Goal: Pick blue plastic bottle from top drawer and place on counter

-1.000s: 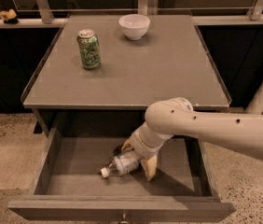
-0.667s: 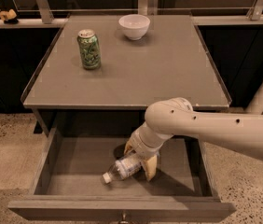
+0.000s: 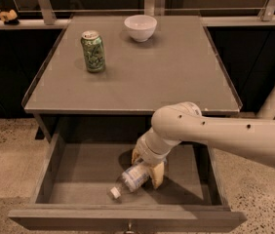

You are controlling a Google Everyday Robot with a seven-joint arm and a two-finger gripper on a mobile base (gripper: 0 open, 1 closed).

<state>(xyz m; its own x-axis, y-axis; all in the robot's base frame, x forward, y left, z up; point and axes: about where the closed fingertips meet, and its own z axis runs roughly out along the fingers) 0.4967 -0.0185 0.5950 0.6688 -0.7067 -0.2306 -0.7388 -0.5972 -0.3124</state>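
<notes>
The blue plastic bottle (image 3: 129, 181) is in the open top drawer (image 3: 81, 172), near its middle, tilted with its white cap pointing to the front left. My gripper (image 3: 146, 168) reaches down into the drawer from the right. Its tan fingers (image 3: 157, 174) are closed around the bottle's base end. The grey counter (image 3: 147, 77) is above the drawer.
A green soda can (image 3: 93, 51) stands at the counter's back left. A white bowl (image 3: 140, 27) sits at its back middle. My arm (image 3: 225, 138) crosses over the drawer's right side. The drawer's front panel (image 3: 79, 218) has a small knob (image 3: 129, 226).
The bottle's cap end has swung a little toward the drawer's front while the gripper holds its base. The arm has barely moved.
</notes>
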